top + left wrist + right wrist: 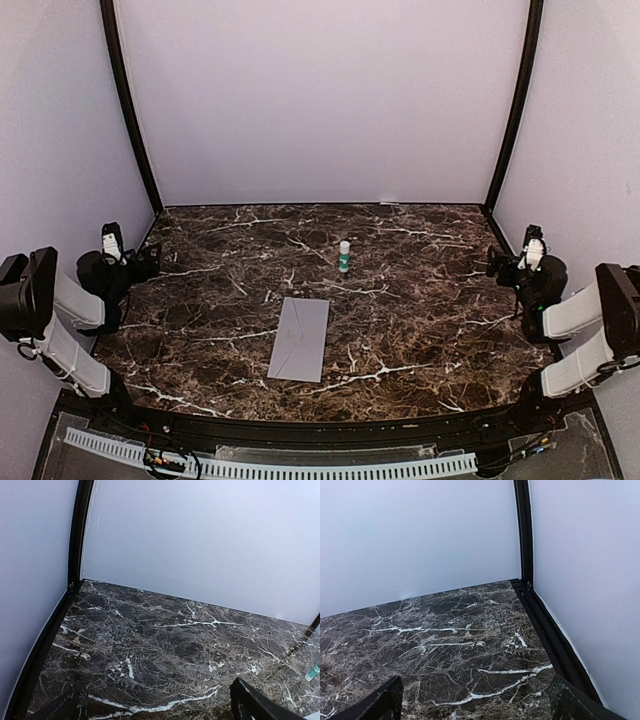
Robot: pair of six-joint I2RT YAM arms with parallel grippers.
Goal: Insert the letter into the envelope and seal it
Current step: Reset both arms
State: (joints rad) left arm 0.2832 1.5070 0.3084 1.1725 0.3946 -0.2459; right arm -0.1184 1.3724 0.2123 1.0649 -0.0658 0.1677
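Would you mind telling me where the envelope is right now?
In the top view, the envelope lies flat near the middle of the table, with the glue stick standing beyond it, slightly to the right.

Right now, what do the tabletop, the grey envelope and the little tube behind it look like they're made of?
Tabletop: looks like dark brown marble or a marble-print laminate, white veins, slight sheen; cannot tell which. Envelope: matte light-grey paper, flat, with diagonal seam lines. Tube: probably plastic, white with a green lower part; too small to be sure.
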